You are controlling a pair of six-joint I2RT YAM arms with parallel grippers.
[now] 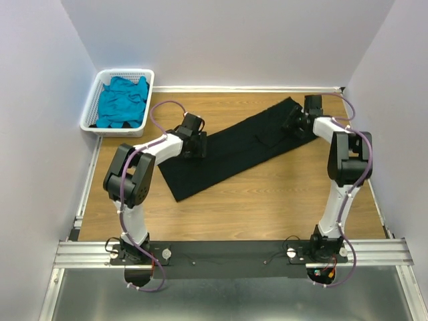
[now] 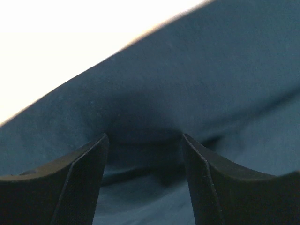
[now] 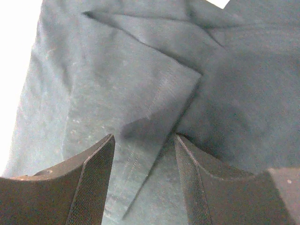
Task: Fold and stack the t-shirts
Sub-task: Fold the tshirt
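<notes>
Across the table [image 1: 267, 207], overhead: black t-shirt [image 1: 234, 150] stretched diagonally; teal t-shirt [image 1: 122, 101] in white basket [image 1: 91, 107], far left. Left wrist: left gripper [image 2: 145, 138] parted over black cloth. Right wrist: right gripper [image 3: 144, 138] parted above the shirt's fold, holding nothing.

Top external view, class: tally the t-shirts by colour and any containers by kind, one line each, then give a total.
Black t-shirt: 1
Teal-blue t-shirt: 1
White slotted basket: 1
Total: 3
</notes>
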